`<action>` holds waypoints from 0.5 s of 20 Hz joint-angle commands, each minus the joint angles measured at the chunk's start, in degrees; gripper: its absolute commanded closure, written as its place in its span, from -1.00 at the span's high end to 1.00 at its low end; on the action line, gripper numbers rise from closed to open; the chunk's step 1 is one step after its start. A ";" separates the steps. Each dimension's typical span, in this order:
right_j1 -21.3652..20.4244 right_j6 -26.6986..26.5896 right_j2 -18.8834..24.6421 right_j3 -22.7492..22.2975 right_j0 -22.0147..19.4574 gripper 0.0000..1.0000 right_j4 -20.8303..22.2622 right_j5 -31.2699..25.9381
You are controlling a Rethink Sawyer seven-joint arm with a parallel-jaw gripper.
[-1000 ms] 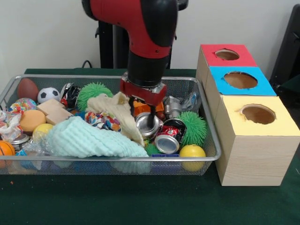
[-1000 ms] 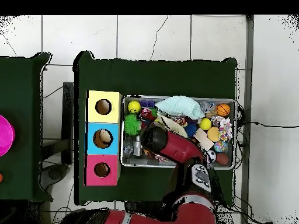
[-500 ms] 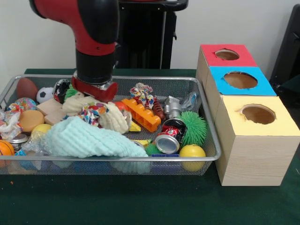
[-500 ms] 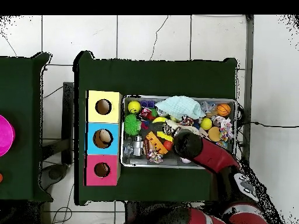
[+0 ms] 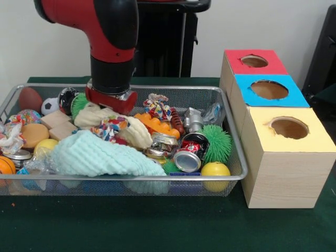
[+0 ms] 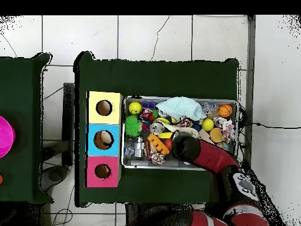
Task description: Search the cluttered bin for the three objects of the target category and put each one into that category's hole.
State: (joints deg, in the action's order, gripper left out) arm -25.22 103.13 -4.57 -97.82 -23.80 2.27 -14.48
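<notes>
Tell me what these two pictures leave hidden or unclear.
- Gripper: fingers hidden in both views, by the arm's red collar and cream cloth in front, by the arm from overhead.
- Pale green knitted cloth: covers whatever lies beneath, both views.
- Yellow-topped box's hole: inside too dark, front view.

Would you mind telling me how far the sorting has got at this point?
Nothing visibly looks sorted: the yellow hole and red hole look empty, though something pale may show in the blue hole. In hand: the gripper is down among the cloths in the bin, its fingers hidden. Left: the bin is full, with cans and balls inside.
</notes>
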 commanded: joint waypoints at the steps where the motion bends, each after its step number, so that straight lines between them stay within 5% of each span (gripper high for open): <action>1: 2.18 5.28 1.74 -0.70 1.25 1.00 2.75 1.52; 10: 1.23 7.78 0.54 -2.25 3.50 1.00 1.40 2.30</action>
State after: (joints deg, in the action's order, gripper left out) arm -25.22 103.13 -4.94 -97.82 -20.89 2.30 -14.50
